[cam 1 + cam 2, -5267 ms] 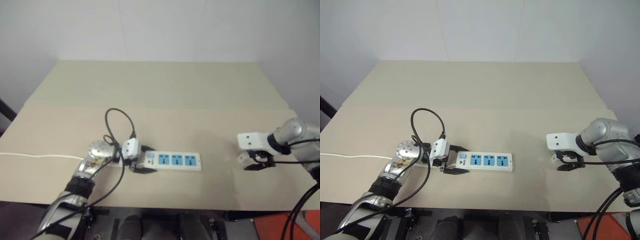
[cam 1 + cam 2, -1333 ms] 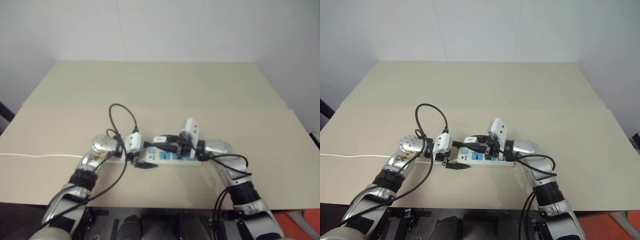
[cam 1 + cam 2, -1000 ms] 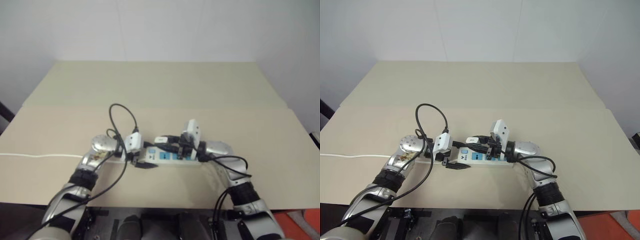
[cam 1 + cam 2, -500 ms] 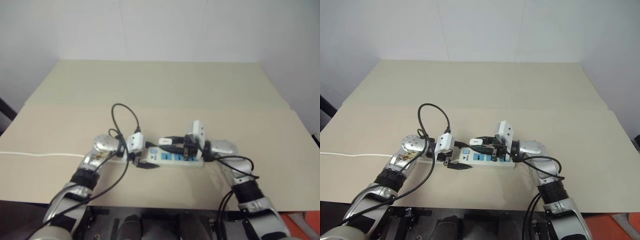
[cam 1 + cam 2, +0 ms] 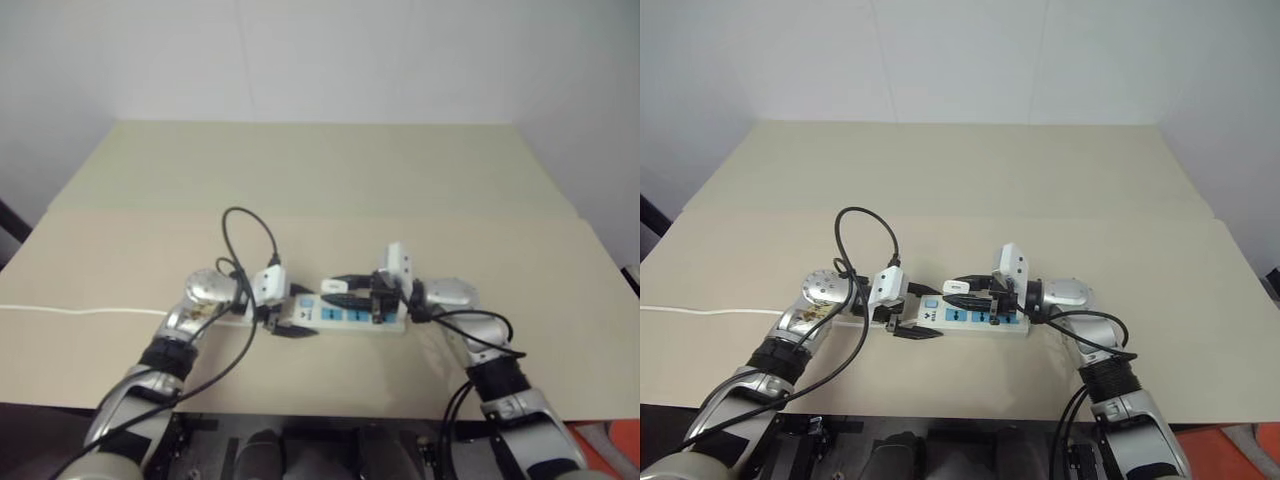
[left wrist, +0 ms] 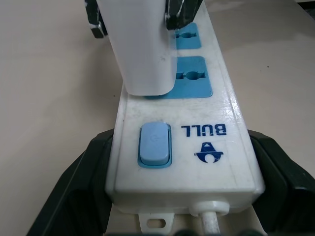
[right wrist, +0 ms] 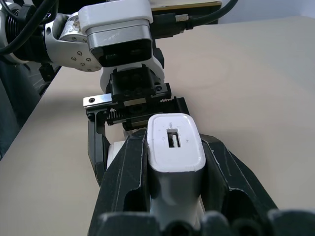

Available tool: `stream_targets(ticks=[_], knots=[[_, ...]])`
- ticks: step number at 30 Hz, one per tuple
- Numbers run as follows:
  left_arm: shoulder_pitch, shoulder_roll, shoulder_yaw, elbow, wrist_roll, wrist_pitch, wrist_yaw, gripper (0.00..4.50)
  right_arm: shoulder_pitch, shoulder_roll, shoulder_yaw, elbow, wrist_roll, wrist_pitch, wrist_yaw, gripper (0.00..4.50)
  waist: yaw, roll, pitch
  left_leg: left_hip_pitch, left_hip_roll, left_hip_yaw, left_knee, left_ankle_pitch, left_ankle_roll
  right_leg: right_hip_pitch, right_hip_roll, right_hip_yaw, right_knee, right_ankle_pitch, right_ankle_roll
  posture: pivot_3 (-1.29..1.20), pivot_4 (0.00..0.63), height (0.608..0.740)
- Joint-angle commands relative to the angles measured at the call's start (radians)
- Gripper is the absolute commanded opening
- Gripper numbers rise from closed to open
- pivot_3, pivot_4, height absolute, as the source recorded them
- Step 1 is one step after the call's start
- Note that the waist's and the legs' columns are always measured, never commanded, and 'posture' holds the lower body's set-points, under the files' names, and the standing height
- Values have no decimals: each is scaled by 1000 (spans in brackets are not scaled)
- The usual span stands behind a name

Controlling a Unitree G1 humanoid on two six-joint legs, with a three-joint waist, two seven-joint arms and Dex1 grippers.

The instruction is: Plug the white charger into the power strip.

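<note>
Your white charger point(image 7: 173, 142) sits clamped between the two black fingers point(image 7: 123, 172) of the right gripper point(image 5: 962, 290), which is closed tight on its sides. The charger's long axis runs across those fingers, so it stands roughly upright and points down toward the power strip. Its upper end, the flat face with a small rectangular slot, faces up. In the left wrist view the charger point(image 6: 140, 49) hangs over the power strip point(image 6: 182, 137), its rounded end just above the blue socket face point(image 6: 192, 81) nearest the switch; you cannot tell whether it touches the strip.

The power strip point(image 5: 970, 317) lies flat on the table point(image 5: 960, 180) directly beneath the right gripper, long axis running side to side between your two arms, blue faces up. Its switch end, with the blue button point(image 6: 154, 145) and the thin white cord point(image 6: 210, 223), is pinched by the left gripper, whose black fingers point(image 6: 81, 187) press on the strip's two long sides. The two grippers face each other along the strip, close together but apart.

Beyond the left arm the cord point(image 5: 700, 311) trails away across the table toward its edge.
</note>
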Motion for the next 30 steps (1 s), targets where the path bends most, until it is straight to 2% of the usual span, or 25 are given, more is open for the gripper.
stream_targets(ticks=[1,18,30], knots=[[8,32,17,-29,12,-5,3,3312,-2,-4,21,46,-58,-9,-3,1152,-3,0,0,0,0,0,0,0,0,0,0,0,0,0,0,0,150,740],[35,59,24,-71,3,13,17,3312,13,-61,10,225,-109,-107,35,1152,-14,0,0,4,0,0,0,0,0,4,0,0,0,0,0,0,150,740],[30,47,20,-66,4,13,23,3312,2,-48,31,203,-111,-100,43,1152,-14,0,0,5,0,0,0,0,0,5,0,0,0,0,0,0,150,740]])
